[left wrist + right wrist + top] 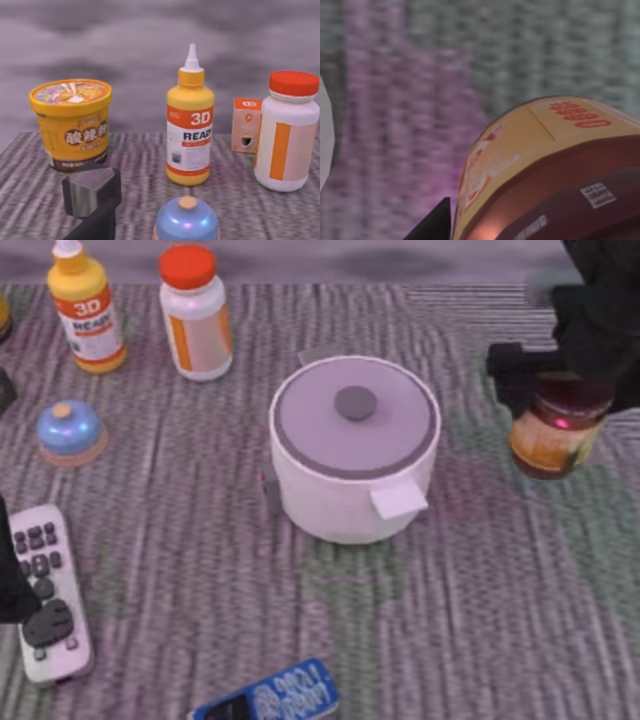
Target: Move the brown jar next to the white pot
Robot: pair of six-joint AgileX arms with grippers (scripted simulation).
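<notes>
R gripper (556,390) jaws pinching brown jar (553,436) — right of white pot (352,450), apart. Left: set down nearer. L arm parked, far left.

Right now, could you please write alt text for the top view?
The right gripper holds the brown jar at the table's right, apart from the white pot at centre. Two bottles, a bell and a remote sit left.
</notes>
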